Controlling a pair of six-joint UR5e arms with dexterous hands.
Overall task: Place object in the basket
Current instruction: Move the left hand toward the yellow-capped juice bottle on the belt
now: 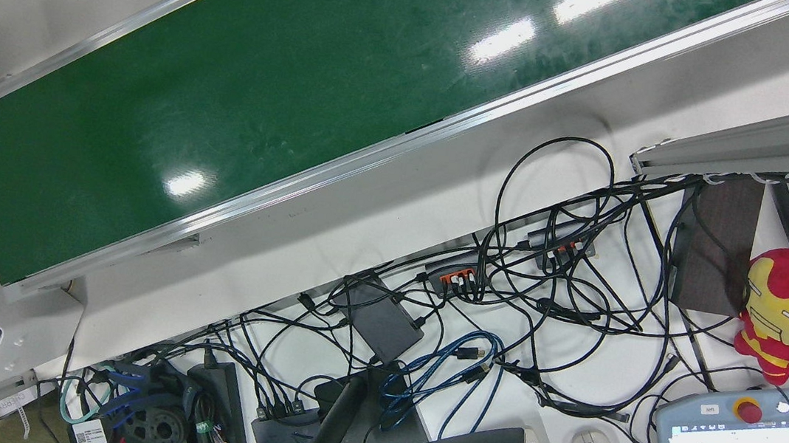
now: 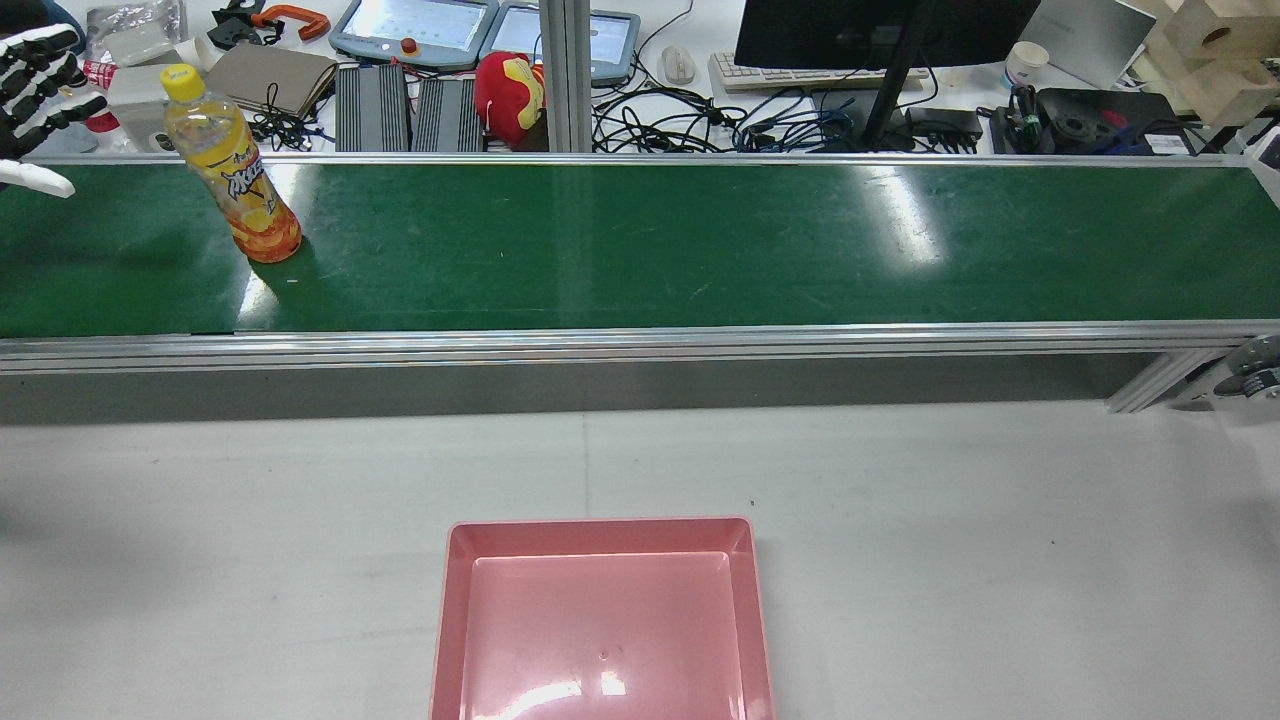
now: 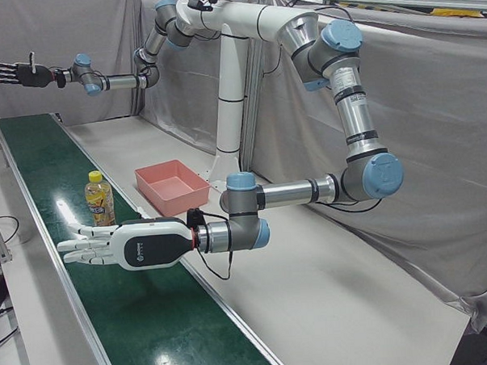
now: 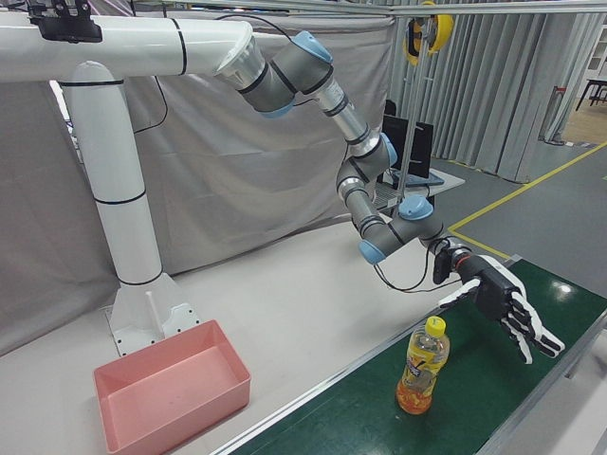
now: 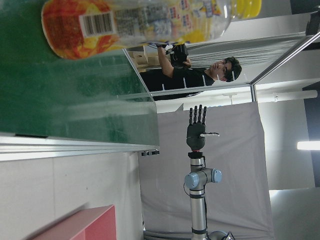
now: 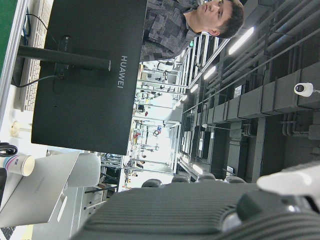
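Observation:
A yellow-capped orange drink bottle (image 2: 232, 165) stands upright on the green conveyor belt (image 2: 640, 240) near its left end. It also shows in the left-front view (image 3: 99, 198) and the right-front view (image 4: 422, 379). My left hand (image 2: 35, 90) is open with fingers spread, beside the bottle and apart from it; it also shows in the left-front view (image 3: 109, 246) and the right-front view (image 4: 503, 303). My right hand (image 3: 16, 73) is open, raised high over the belt's far end. The pink basket (image 2: 600, 523) sits empty on the table in front of the belt.
Behind the belt lies a cluttered desk with a monitor (image 2: 880, 30), teach pendants (image 2: 415, 30), a red plush toy (image 2: 510, 90) and cables. A vertical aluminium post (image 2: 560, 75) stands at the belt's far edge. A person (image 6: 200, 25) stands beyond the monitor.

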